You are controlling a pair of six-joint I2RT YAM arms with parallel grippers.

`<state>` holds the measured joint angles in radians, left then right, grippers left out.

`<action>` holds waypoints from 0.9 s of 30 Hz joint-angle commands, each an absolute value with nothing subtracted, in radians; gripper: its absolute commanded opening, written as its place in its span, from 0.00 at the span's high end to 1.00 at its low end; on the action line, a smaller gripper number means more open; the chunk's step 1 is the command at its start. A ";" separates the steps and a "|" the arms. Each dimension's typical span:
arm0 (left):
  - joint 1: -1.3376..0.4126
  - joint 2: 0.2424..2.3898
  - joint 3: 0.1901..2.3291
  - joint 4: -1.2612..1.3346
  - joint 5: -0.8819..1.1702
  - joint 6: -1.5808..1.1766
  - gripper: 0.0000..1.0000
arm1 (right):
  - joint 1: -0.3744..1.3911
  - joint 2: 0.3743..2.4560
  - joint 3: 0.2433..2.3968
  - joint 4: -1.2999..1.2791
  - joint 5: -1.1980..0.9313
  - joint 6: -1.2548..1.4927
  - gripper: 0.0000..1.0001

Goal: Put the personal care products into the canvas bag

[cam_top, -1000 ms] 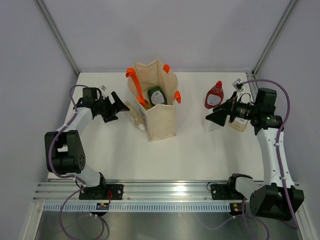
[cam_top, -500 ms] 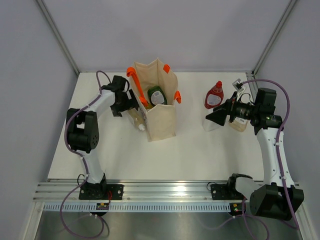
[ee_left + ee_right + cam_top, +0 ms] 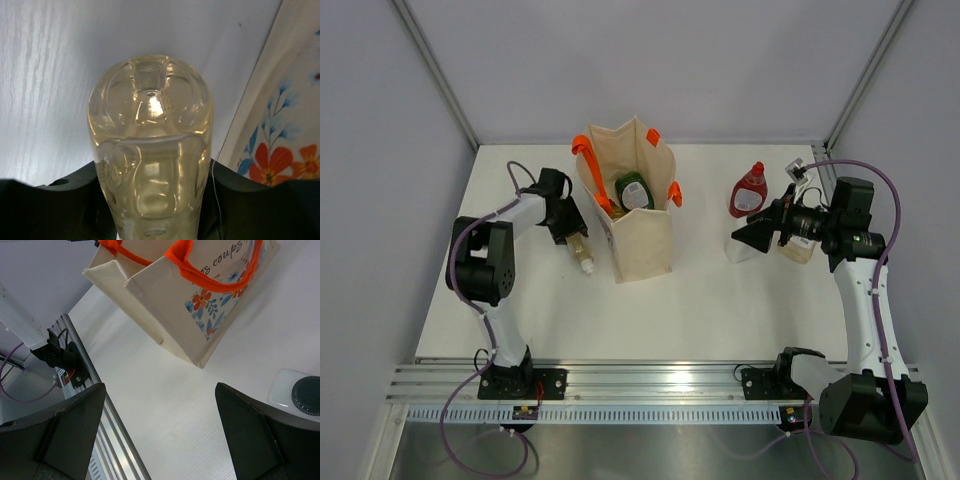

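The canvas bag (image 3: 642, 232) stands upright mid-table with orange handles, and a dark green bottle (image 3: 633, 190) lies inside it. My left gripper (image 3: 566, 224) is shut on a yellow-green bottle (image 3: 580, 252) just left of the bag. In the left wrist view that bottle (image 3: 150, 130) fills the space between the dark fingers (image 3: 45, 205), with the bag's floral print (image 3: 295, 150) to the right. My right gripper (image 3: 757, 232) hangs open over a white bottle (image 3: 740, 248). The red bottle (image 3: 748, 190) stands behind it. A pale beige item (image 3: 799, 250) lies under the right wrist.
A small white camera mount sits on the right wrist. The metal rail (image 3: 650, 380) runs along the near edge. In the right wrist view the bag (image 3: 200, 305) is at the top and the white bottle's dark cap (image 3: 306, 395) at the lower right.
My left arm swung in to the yellow-green bottle beside the bag, closed on it and drew it slightly left, away from the bag. The right arm has not moved.
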<state>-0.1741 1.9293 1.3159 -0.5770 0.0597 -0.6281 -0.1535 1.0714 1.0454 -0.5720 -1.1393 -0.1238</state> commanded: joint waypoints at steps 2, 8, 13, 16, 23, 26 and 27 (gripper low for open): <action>-0.071 1.838 1.114 -0.425 0.320 -0.597 1.00 | -0.160 1.029 1.043 -0.563 -1.124 -0.133 0.01; 0.107 1.562 0.873 -0.226 0.674 -0.595 1.00 | -0.160 1.039 1.063 -0.609 -1.131 -0.166 0.01; 0.124 1.289 0.775 -0.085 0.771 -0.779 1.00 | -0.160 1.046 1.069 -0.614 -1.123 -0.173 0.01; 0.106 1.137 0.796 -0.018 0.749 -0.900 1.00 | -0.160 1.046 1.088 -0.638 -1.108 -0.186 0.01; -0.050 1.058 1.119 -0.133 0.623 -0.905 1.00 | -0.160 1.061 1.129 -0.704 -1.083 -0.233 0.01; -0.133 1.144 1.289 -0.173 0.557 -0.865 1.00 | -0.160 1.063 1.135 -0.698 -1.072 -0.224 0.01; -0.164 1.211 1.330 -0.172 0.551 -0.862 1.00 | -0.160 1.063 1.137 -0.693 -1.069 -0.219 0.00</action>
<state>-0.1085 1.1385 1.1576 -0.2581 0.5816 -0.8436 -0.1539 1.0626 1.0924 -0.6868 -1.0889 -0.2050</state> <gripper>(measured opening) 0.501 0.993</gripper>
